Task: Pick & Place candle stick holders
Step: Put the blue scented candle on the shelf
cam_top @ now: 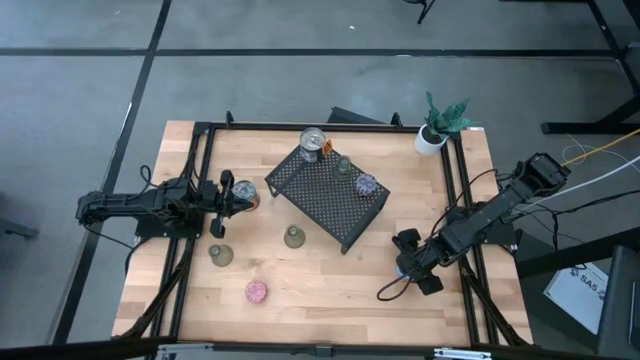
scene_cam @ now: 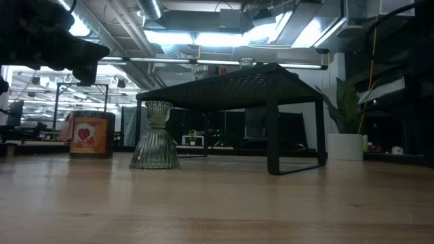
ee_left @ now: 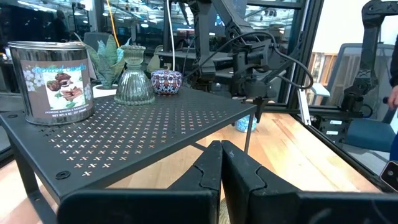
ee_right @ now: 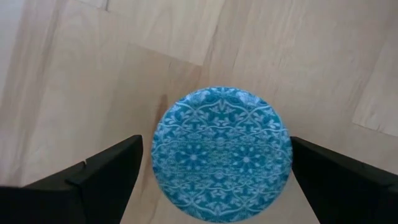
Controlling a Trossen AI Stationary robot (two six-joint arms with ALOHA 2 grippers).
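- The blue holder (ee_right: 221, 154) sits on the wooden table (cam_top: 330, 290) at the lower right of the high view, right under the right gripper (ee_right: 217, 168); the right wrist view looks straight down on its patterned top.
- The right gripper's jaws stand spread wide, one finger on each side of the blue holder, with a gap on both sides; nothing is grasped.
- The black mesh rack (cam_top: 328, 197) stands at the middle of the high view. On it are a purple holder (cam_top: 366, 184), a green glass holder (cam_top: 344, 164) and a tin can (cam_top: 313, 144).
- Two more green holders stand on the table: one (cam_top: 294, 237) just below the rack's lower left edge, one (cam_top: 220, 255) farther to the lower left.
- A pink holder (cam_top: 256, 291) lies near the bottom centre of the high view.
- The left gripper (cam_top: 222, 200) is at the left of the high view, just left of the rack, jaws clenched together on nothing.
- A second can (cam_top: 245, 192) sits just beside the left gripper.
- A potted plant (cam_top: 436, 127) stands at the table's upper right corner.
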